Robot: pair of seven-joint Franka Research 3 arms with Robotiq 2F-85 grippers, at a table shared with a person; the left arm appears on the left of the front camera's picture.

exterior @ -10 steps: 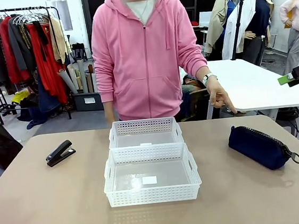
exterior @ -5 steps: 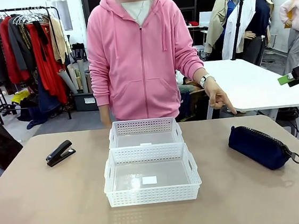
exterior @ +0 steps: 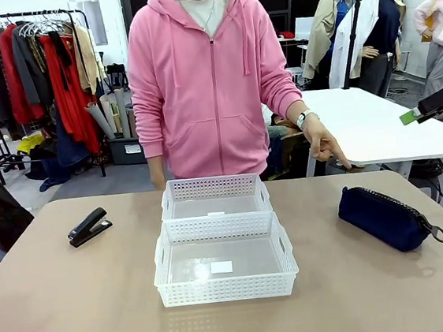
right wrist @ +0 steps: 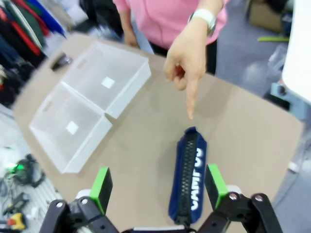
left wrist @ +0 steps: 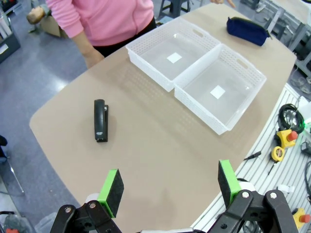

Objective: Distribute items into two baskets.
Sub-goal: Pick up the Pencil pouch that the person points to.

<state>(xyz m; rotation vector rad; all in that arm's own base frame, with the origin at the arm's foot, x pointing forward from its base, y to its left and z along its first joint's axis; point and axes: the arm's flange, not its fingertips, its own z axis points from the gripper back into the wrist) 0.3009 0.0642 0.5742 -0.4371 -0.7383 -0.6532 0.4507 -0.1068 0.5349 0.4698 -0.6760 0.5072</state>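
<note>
At three o'clock from the two baskets (exterior: 227,288): pouch (exterior: 385,216), pointed at by hand (exterior: 324,143), probably marking first pick; stapler (exterior: 89,226) at nine. Left gripper (left wrist: 169,182), right gripper (right wrist: 158,184) wide open, empty.

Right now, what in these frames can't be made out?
Right wrist view: pouch lettering is blurred, and its near end is hidden by the right gripper.
Right wrist view: stapler is a small blur.
All views: stickers in the baskets are too small to read.
</note>
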